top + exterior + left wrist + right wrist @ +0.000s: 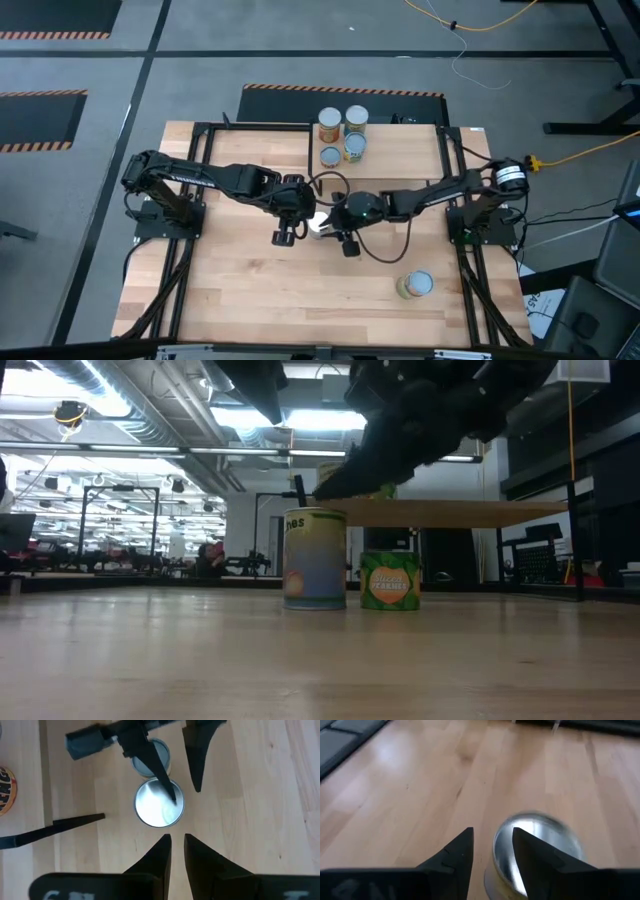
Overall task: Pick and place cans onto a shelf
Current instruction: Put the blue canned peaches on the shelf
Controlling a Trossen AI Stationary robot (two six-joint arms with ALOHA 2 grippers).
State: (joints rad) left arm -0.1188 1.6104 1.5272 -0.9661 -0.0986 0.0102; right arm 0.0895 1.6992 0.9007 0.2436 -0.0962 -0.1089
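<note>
Floor (200, 70): grey, crossed by dark seams, seen from above around the table.

Hazard strips (340, 90): orange and black, laid along the edges of dark floor mats beyond the table and at the left.

Cables: a yellow one (480, 25) is looped on the floor at the far right; another yellow one (590, 150) is run toward the table's right edge.

Tabletop (260, 290): light wood boards.

Ceiling (150, 400): exposed ducts and pipes, lit by long bright panels (320, 420).

Background hall (120, 530): dark metal frames and benches are seen, details blurred.
</note>
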